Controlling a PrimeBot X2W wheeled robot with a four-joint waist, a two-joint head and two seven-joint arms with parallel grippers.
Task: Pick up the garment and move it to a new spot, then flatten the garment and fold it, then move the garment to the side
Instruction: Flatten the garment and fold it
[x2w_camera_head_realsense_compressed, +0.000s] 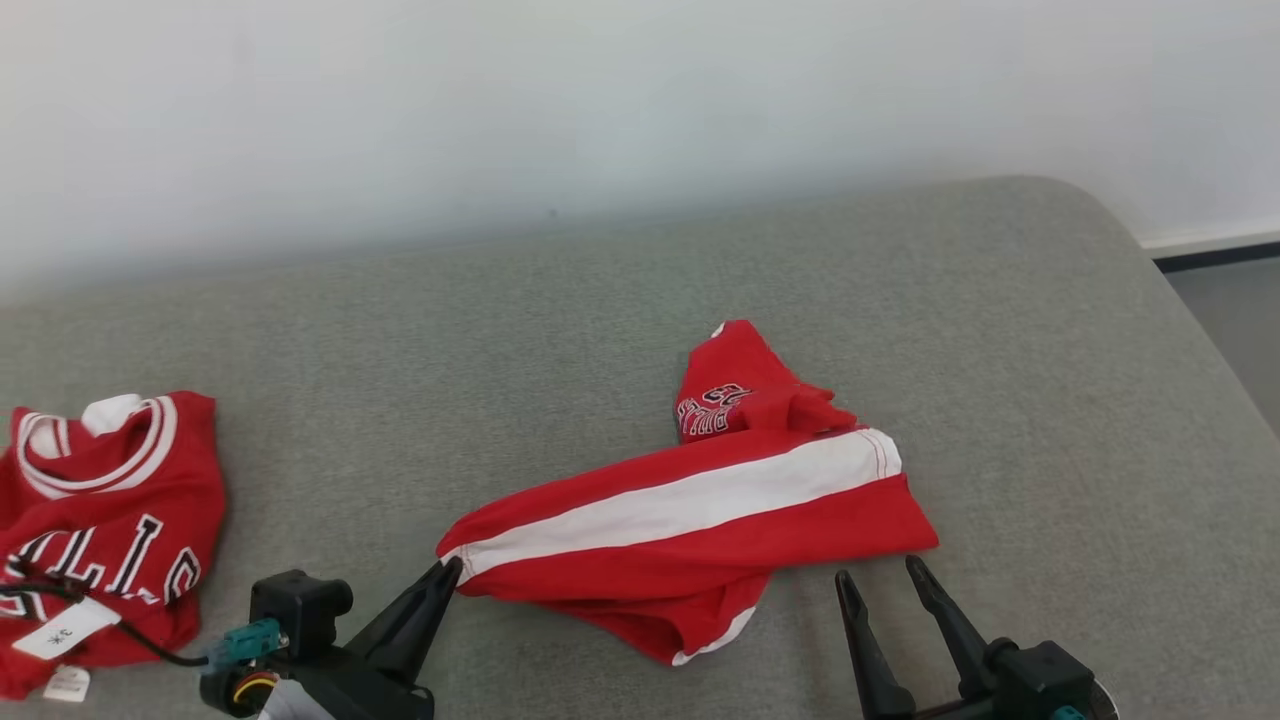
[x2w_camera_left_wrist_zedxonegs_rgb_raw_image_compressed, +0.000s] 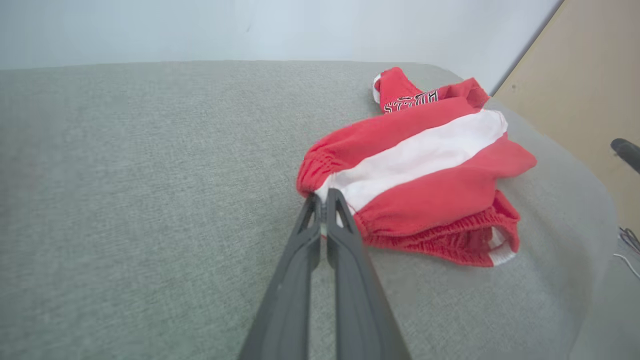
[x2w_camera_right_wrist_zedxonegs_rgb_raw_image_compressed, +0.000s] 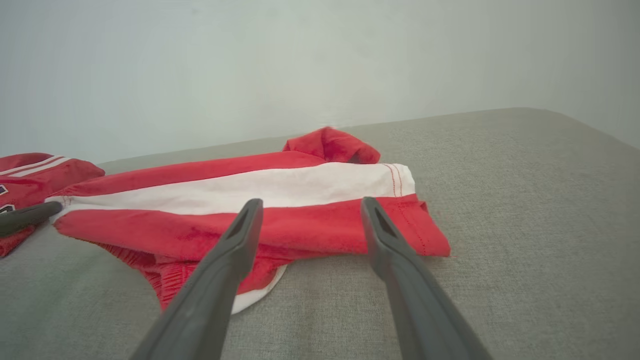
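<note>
The garment (x2w_camera_head_realsense_compressed: 700, 510) is a pair of red shorts with a broad white stripe, lying crumpled on the grey padded surface (x2w_camera_head_realsense_compressed: 600, 300). My left gripper (x2w_camera_head_realsense_compressed: 452, 568) is shut on the garment's left end, pinching the waistband edge at the white stripe; the left wrist view shows its tips (x2w_camera_left_wrist_zedxonegs_rgb_raw_image_compressed: 324, 197) closed against the gathered cloth (x2w_camera_left_wrist_zedxonegs_rgb_raw_image_compressed: 425, 165). My right gripper (x2w_camera_head_realsense_compressed: 878, 570) stands open just in front of the garment's right hem, apart from it. In the right wrist view its gripper (x2w_camera_right_wrist_zedxonegs_rgb_raw_image_compressed: 310, 202) frames the cloth left of the hem.
A second red jersey (x2w_camera_head_realsense_compressed: 100, 500) with white trim, black lettering and a small white tag lies at the far left. A pale wall stands behind the surface. The surface's rounded right edge (x2w_camera_head_realsense_compressed: 1190, 300) drops to the floor.
</note>
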